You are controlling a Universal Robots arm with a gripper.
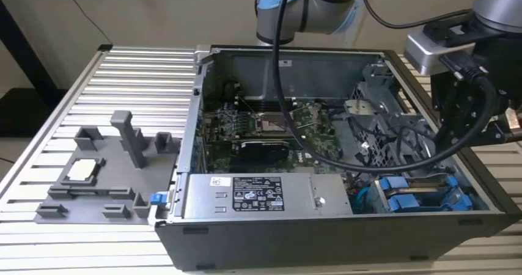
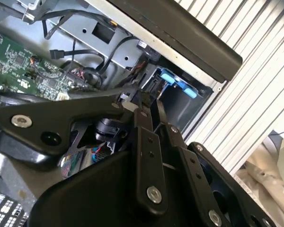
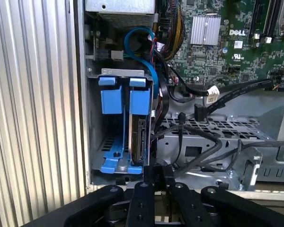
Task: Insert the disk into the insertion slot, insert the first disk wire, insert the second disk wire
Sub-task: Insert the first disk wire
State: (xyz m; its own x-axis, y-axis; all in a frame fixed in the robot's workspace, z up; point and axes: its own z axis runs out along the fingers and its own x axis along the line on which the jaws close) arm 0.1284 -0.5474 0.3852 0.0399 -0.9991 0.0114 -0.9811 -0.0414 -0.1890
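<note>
An open computer case (image 1: 343,226) lies on its side on a ribbed metal table (image 1: 131,73), with a plain pale wall (image 1: 163,12) behind it. In the exterior view the arm (image 1: 493,6) reaches down over the case's edge on the exterior view's right. The disk (image 1: 408,201) shows there as blue plastic in the near corner of the case on that side, beside a silver box (image 1: 253,195) with a label.

The first wrist view looks straight into that corner. The disk (image 3: 141,142) stands on edge inside the metal bay (image 3: 91,142), its blue frame around it and its connector edge facing out. A second blue frame (image 3: 110,99) sits just beside it. A loose black wire (image 3: 199,112) lies across the perforated metal cage (image 3: 213,137) near the disk, its plug apart from the disk. A blue wire (image 3: 142,38) arcs above the bay, and the green circuit board (image 3: 217,47) lies farther in. The gripper (image 3: 154,171) hovers just outside the bay, its black fingers slightly apart.

The second wrist view sees the gripper (image 2: 132,105) from behind, tips slightly apart, pointing toward the blue frame in the corner.

On the exterior view's left, a grey plastic tray (image 1: 98,177) rests on the table beside the case.
</note>
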